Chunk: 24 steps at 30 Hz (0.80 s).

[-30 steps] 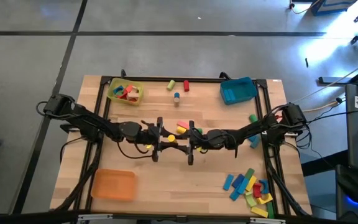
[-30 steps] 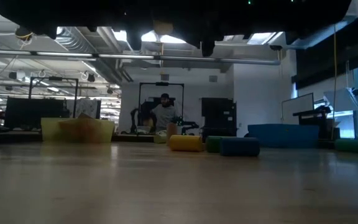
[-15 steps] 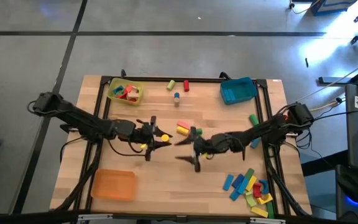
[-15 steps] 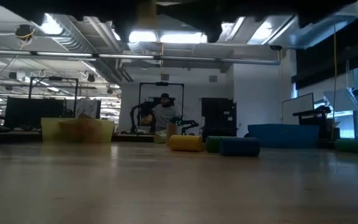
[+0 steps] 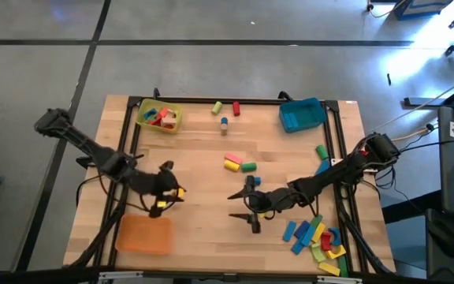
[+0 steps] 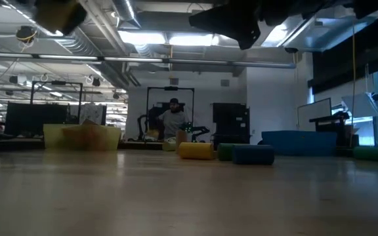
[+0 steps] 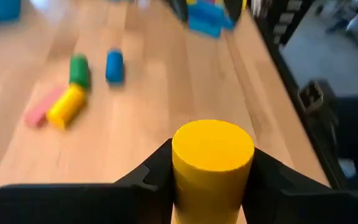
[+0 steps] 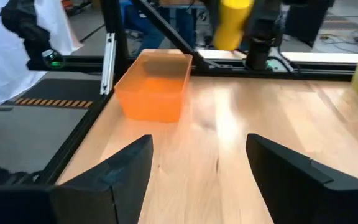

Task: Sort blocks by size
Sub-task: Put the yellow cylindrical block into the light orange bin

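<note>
L gripper (image 7: 211, 180) clamps smooth yellow cylinder (image 7: 212, 163) above wood-plank tabletop (image 5: 211, 229) nr translucent orange tray (image 5: 143, 235); R gripper (image 5: 242, 207) wide apart, empty.

Ceiling lights (image 6: 169, 39) glare in the dim low view, while the wrist views blur at their far edges.

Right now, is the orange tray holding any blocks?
No. In the right wrist view the orange tray shows a bare inside, and the high view shows nothing in it either.
</note>
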Available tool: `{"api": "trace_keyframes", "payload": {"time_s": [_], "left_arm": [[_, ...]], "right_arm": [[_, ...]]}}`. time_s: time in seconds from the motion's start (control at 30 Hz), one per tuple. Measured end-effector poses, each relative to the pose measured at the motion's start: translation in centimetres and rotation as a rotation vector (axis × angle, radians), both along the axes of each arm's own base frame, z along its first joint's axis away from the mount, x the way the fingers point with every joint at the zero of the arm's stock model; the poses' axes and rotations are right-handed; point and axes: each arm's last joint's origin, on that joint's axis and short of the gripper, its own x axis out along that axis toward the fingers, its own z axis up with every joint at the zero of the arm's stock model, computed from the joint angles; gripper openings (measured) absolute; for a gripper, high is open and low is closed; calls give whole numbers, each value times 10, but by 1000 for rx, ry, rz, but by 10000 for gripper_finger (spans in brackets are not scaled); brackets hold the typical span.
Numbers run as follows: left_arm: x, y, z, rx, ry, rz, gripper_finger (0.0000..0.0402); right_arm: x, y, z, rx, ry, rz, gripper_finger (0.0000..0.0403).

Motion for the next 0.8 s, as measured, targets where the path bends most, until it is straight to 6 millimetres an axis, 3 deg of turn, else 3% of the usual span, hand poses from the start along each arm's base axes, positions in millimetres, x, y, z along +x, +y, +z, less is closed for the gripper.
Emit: {"api": "trace_keyframes", "payload": {"time_s": [0.23,0.53,0.8], "left_arm": [[-9,-41,6,-49,228,21,116],[-31,-91,-32,-172,534,116,116],[-39,-110,-55,-213,695,191,116]], "right_arm": [[0,-1,-1,41,16,-25,261],[0,-1,-3,55,34,-32,262],[0,-3,-4,41,44,-62,262]]}}
